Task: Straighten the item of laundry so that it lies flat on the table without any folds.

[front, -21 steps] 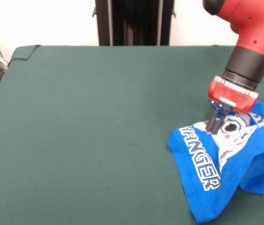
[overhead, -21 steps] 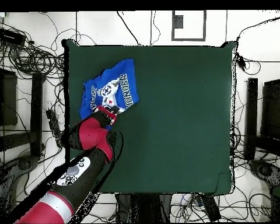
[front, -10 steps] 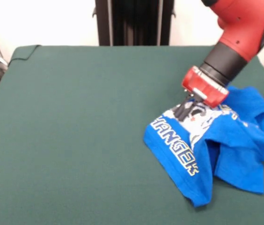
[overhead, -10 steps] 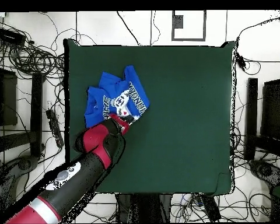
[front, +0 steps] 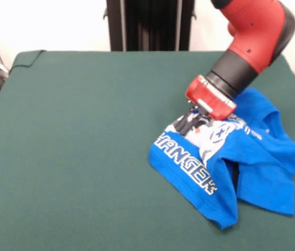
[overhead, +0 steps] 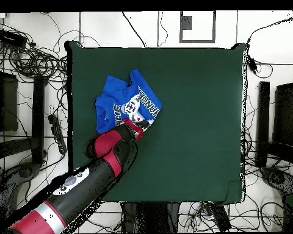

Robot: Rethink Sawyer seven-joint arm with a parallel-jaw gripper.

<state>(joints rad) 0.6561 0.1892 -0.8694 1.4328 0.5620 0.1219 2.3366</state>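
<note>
Table (front: 84, 157): we see a large dark green cloth-covered surface filling most of the front view and the middle of the overhead view; in the overhead view (overhead: 191, 122) most of it lies bare.
Surroundings: in the overhead view we see tangled cables (overhead: 27, 58) on the floor along the table's left side, more cables (overhead: 173, 213) below its lower edge, and dark equipment (overhead: 289, 116) at the right edge. In the front view a black upright column (front: 150, 23) stands behind the table's far edge.
Arm (front: 252, 36): red and black, it comes down from the top right in the front view; in the overhead view (overhead: 75, 189) it runs from the lower left corner up toward the shirt, and it covers part of the table's left edge there.
T-shirt (front: 252, 157): bright blue, crumpled, on the right part of the table in the front view; in the overhead view (overhead: 115, 97) it sits in the upper left part of the table. We see it folded over itself, with a flap doubled under at the right and letters "ANGER" along the nearer edge. The white and grey print faces up beside the gripper.
Gripper (front: 192, 124): its dark fingertips press down onto the printed part of the shirt, close together; we cannot tell whether cloth is pinched between them. The red wrist flange (front: 210, 98) hides the fabric just behind them.
</note>
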